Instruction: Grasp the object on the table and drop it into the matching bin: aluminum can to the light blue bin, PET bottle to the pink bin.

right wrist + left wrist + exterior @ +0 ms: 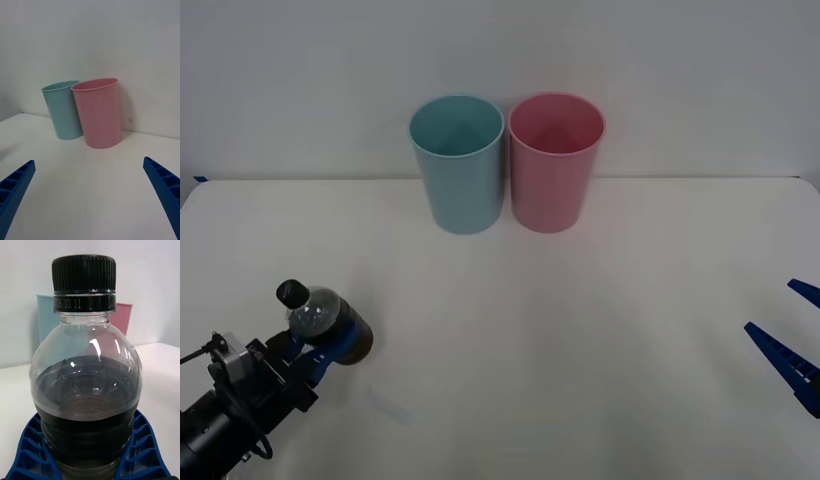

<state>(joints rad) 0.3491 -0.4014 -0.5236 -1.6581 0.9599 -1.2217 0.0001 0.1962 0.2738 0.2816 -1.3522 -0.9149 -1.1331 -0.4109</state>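
The PET bottle [320,318], small and clear with a black cap and dark lower body, is held upright above the front left of the white table [550,340]. My left gripper [330,345] is shut on its lower body, and the blue fingers [28,442] wrap both sides of the bottle [86,382]. At the far middle of the table, against the wall, the light blue bin [464,175] stands to the left of the pink bin [553,175], almost touching it. My right gripper [785,340] waits open at the right edge, well away from both bins.
A plain white wall rises directly behind the bins. From the right wrist, the pink bin [99,112] stands in front of the light blue bin [63,110], with bare tabletop between them and my right gripper [89,161].
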